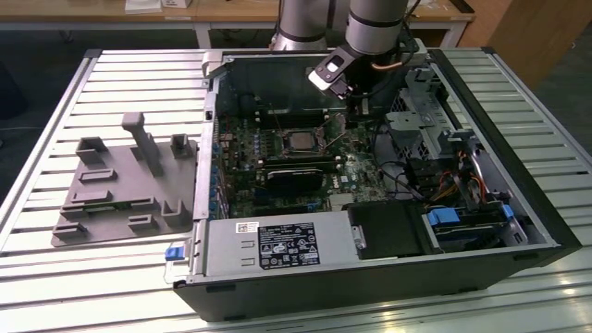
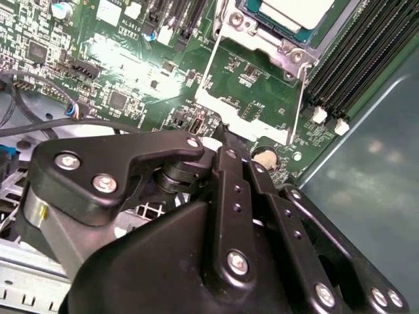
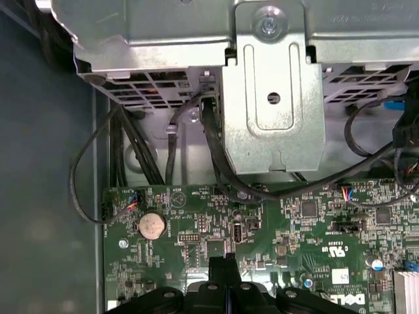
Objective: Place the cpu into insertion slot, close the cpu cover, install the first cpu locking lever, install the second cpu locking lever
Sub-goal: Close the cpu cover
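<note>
The fingertips (image 3: 219, 268) are pressed together, with a thin seam between them in the first wrist view and nothing seen in their grasp. In the second wrist view the gripper (image 2: 221, 136) points its closed tip at the free edge of the cover (image 2: 242, 116). Whether it touches the metal cannot be told. The cover is swung open away from the slot (image 2: 262, 26), and green board (image 3: 294, 222) shows through its window. The cpu (image 2: 288, 10) lies flat in the slot, silver top up, beyond the cover's hinge side.

Behind the tip the black finger links spread back to the gripper body. In the exterior view the arm (image 1: 375, 24) comes down steeply from the top edge into the open case (image 1: 518, 208). The wrist leans toward the exterior view's left, and the gripper hangs low over the board, just to the exterior view's right of the cpu.
</note>
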Robot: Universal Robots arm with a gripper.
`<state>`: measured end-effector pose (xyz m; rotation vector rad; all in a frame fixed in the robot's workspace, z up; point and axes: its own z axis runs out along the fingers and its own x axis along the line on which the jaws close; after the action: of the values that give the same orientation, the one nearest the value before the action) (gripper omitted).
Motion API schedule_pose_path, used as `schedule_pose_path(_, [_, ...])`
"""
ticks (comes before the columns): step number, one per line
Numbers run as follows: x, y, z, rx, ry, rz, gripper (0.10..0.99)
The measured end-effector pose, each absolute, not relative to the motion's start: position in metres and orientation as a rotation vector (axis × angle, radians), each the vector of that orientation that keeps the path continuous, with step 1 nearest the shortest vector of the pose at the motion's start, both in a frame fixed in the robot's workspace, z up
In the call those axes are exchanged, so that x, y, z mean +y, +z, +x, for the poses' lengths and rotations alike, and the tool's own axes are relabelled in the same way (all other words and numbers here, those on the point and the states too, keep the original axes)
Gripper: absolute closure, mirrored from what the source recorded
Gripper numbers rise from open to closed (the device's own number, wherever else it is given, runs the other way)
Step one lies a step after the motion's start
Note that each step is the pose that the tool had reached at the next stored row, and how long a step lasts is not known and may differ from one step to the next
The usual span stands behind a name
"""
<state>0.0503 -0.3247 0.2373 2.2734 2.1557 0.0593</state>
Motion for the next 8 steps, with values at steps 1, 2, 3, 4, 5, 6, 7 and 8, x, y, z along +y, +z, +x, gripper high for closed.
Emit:
schedule_pose_path(1, [-0.325,0.237,0.05,2.156,0.059,2.273,0.98])
schedule_pose_path(2, [-0.325,0.237,0.05,2.156,0.059,2.274,0.98])
schedule_pose_path(3, [-0.325,0.237,0.05,2.156,0.059,2.274,0.98])
schedule_pose_path(4, [-0.325,0.237,0.05,2.156,0.06,2.274,0.98])
schedule_pose_path(5, [-0.325,0.237,0.049,2.156,0.06,2.273,0.98])
schedule_pose_path(6, [-0.325,0.237,0.047,2.156,0.061,2.273,0.98])
schedule_pose_path(7, [-0.325,0.237,0.043,2.155,0.062,2.272,0.98])
schedule_pose_path(8, [-0.325,0.237,0.04,2.155,0.063,2.272,0.98])
